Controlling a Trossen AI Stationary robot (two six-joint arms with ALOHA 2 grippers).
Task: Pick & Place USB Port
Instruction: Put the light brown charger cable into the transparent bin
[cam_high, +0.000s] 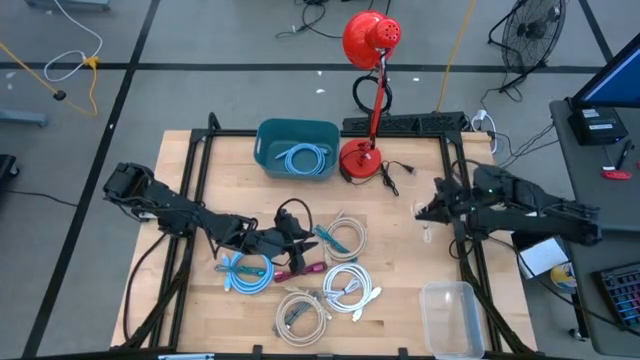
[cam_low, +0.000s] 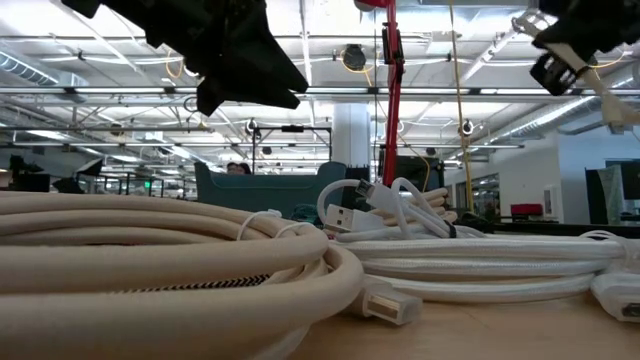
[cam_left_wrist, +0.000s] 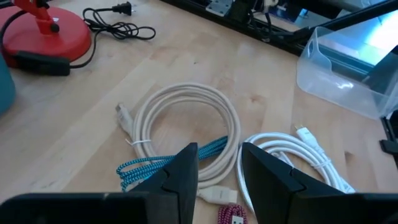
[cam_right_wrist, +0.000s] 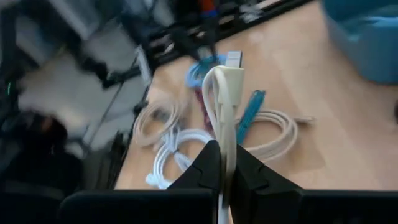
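Overhead, two dark robot arms work at a wooden table (cam_high: 400, 260) w/ coiled USB cables. Right gripper (cam_right_wrist: 224, 163), raised near the table's right edge, has its jaws pinched shut on a cream USB cable (cam_right_wrist: 222, 106); the cable's looped end and metal plug stick up just past the jaws. Left gripper (cam_left_wrist: 219, 171) hovers over the cable pile, jaws narrowly parted and empty; a blue braided cable (cam_left_wrist: 163, 163) lies between and just beyond them, a cream coil (cam_left_wrist: 186, 127) ahead.
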